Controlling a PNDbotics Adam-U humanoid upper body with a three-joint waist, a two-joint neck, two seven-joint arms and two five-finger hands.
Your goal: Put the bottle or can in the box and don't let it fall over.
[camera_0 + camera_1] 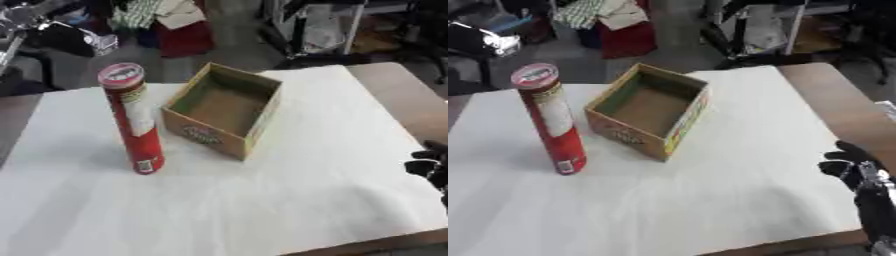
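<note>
A tall red can (134,118) with a pink lid and a white label stands upright on the white table cover, left of centre. Just to its right sits an open cardboard box (224,110), turned at an angle, with nothing inside. My right hand (859,175) shows at the right edge of the table, far from both, black fingers relaxed and holding nothing. My left hand shows at the top left in both views.
The white cover (262,200) spreads over a brown table (842,105) whose bare wood shows on the right. Beyond the far edge the floor holds clutter: clothes, a red bag (184,37) and metal frame legs (798,25).
</note>
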